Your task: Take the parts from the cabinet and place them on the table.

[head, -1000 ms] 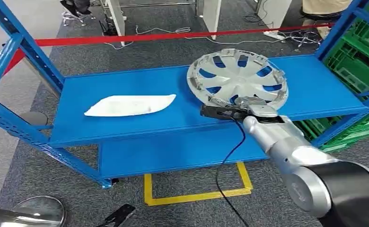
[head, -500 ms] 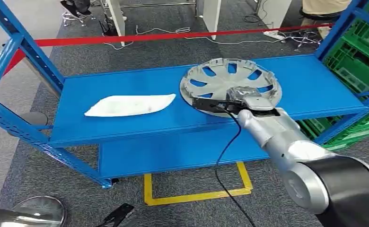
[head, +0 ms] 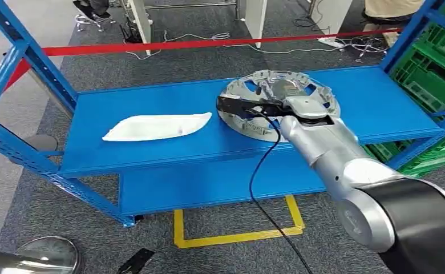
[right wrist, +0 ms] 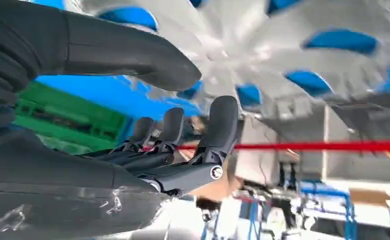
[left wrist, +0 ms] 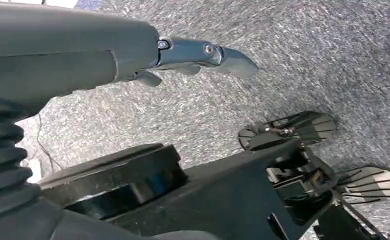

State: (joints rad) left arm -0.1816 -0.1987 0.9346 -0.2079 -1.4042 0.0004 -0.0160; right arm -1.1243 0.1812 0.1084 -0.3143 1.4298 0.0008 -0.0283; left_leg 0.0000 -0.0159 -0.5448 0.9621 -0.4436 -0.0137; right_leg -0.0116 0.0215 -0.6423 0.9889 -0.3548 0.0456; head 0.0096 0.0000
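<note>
- Silver wheel cover (head: pixel 277 97) sits on the blue shelf (head: pixel 152 154), with the right hand (head: pixel 286 108) open over it.
- Left hand (left wrist: pixel 203 55) hangs with fingers apart, holding nothing.
- Next, I think: carry it to the table.

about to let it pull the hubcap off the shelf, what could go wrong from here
1. The right hand reaches over the near part of the silver hubcap, whose near side rests on the blue shelf; a grasp at one edge could let it swing or slip.
2. The black cable hanging from the wrist might snag on the shelf's front lip.
</note>
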